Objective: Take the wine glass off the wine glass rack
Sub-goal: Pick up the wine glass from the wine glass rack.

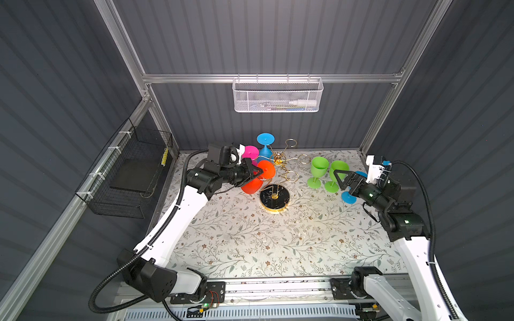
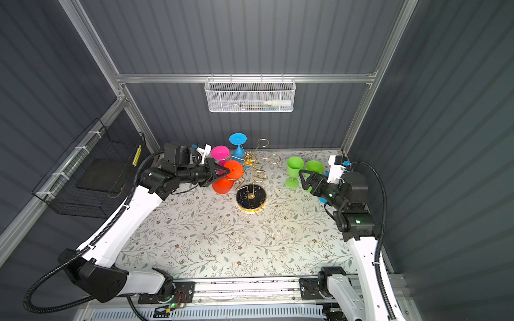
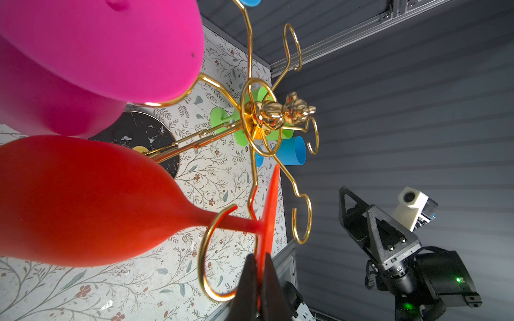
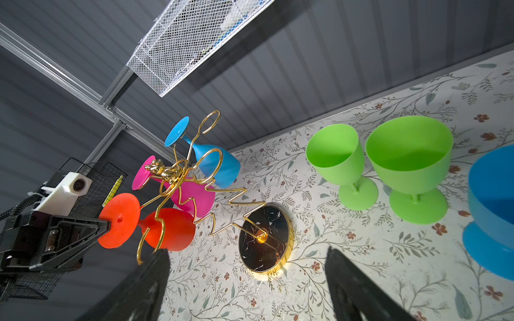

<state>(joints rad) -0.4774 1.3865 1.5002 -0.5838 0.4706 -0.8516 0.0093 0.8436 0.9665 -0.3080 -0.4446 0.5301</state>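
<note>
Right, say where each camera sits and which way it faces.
Top views: high in front, looking down over the floral table; left arm and right arm show.
Left wrist: on the left arm, looks along the left gripper, shut on the orange plastic wine glass's foot.
Right wrist: on the right arm, looks through the open right gripper toward the gold wire wine glass rack.
Shared: all show the rack and glass.

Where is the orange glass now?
In both top views, the orange glass hangs inverted in a left-side ring of the wine glass rack, beside the pink glass, foot pinched by the left gripper.
</note>
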